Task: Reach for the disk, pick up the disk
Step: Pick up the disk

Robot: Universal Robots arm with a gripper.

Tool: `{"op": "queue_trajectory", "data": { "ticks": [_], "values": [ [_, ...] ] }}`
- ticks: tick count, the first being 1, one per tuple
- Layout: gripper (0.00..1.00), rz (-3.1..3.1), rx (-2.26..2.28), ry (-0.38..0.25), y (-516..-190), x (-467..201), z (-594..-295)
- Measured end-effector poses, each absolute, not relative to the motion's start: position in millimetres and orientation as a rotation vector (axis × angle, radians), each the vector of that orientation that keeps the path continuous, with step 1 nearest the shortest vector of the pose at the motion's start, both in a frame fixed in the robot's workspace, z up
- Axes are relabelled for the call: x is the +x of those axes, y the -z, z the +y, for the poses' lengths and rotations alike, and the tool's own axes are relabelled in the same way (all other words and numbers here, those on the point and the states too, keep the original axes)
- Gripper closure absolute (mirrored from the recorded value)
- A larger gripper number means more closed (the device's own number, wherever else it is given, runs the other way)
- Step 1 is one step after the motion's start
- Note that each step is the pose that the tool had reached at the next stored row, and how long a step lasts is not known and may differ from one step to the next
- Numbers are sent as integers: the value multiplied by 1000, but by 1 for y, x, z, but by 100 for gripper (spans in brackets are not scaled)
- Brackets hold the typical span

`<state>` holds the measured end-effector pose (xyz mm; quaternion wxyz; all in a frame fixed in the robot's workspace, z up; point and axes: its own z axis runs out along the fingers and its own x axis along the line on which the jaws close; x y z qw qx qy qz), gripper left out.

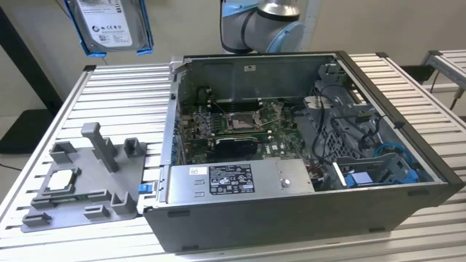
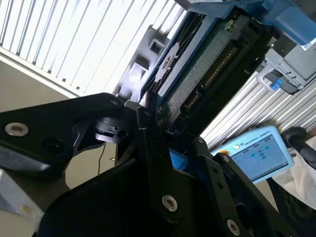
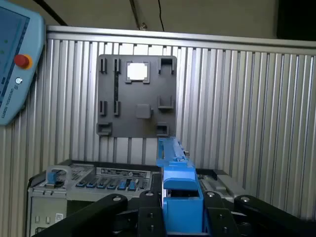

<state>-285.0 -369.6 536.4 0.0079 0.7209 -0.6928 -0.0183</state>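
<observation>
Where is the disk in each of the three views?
Exterior view: the disk hangs at the upper left, label showing.
Second wrist view: the disk close up, green board side showing.
First wrist view: the disk edge-on, blue frame nearest the camera.
Shared landmark: the slatted table, behind it in both wrist views.

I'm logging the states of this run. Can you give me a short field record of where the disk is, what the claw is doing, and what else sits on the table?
disk: held in the air above the table, at the exterior view's upper left, label facing the camera
claw: shut on the disk
computer case: open, on the slatted table, motherboard exposed
gray fixture plate: on the table, to the exterior view's left of the case
chip: lying on the fixture plate
pickup: appears done
</observation>
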Motion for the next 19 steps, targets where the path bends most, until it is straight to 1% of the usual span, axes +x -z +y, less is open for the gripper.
{"op": "queue_trajectory", "data": {
  "ticks": [19],
  "values": [
    [100, -2166, 2253, 57, -519, -205, -370]
  ]
}}
